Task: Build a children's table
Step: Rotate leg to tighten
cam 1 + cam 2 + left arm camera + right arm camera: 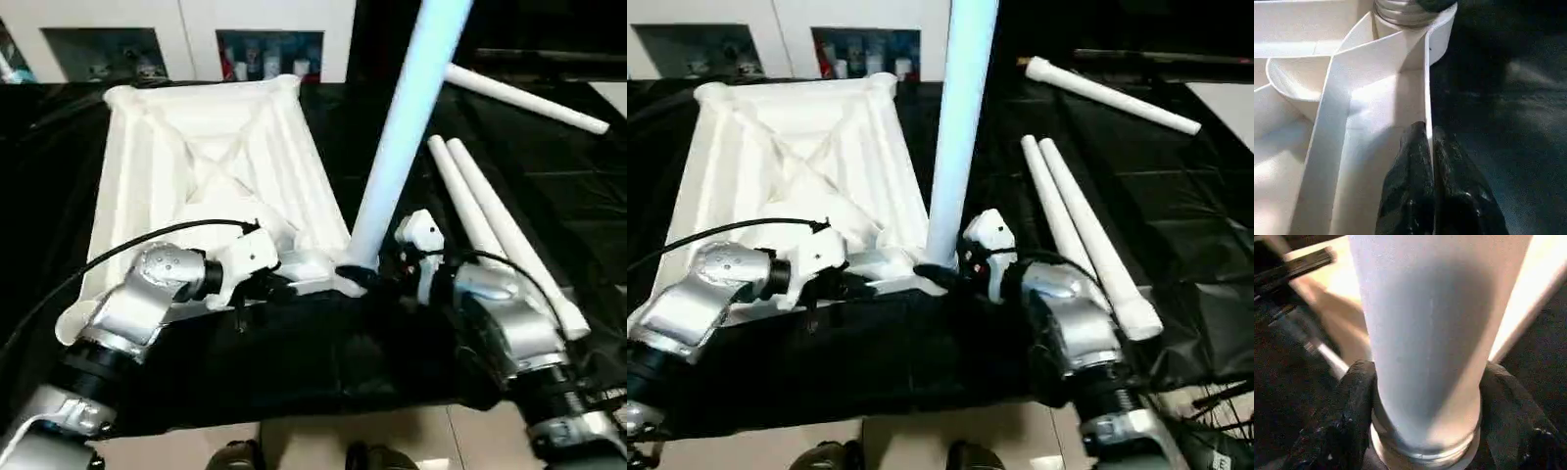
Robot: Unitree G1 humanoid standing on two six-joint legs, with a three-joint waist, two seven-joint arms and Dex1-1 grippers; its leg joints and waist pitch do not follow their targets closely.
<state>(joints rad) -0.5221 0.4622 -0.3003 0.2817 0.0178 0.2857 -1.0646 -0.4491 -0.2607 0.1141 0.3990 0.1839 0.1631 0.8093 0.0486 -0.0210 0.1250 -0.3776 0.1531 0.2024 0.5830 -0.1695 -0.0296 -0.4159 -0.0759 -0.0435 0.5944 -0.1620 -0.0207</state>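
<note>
The children's table top [206, 147] lies upside down on black cloth, its ribbed underside up. One white leg [402, 127] stands upright in the round socket at the top's near right corner. My right gripper [358, 277] is shut on this leg just above the socket; in the right wrist view its black fingers [1352, 406] press both sides of the tube [1425, 333]. My left gripper [269, 287] is shut on the top's thin near rim [1426, 83], one finger on each side of the wall, a short way left of that socket.
Two more legs [490, 215] lie side by side on the black cloth [294, 372] to the right of my right arm. Another leg [529, 98] lies farther back on the right. White cabinets with open shelves [269, 54] stand behind the table.
</note>
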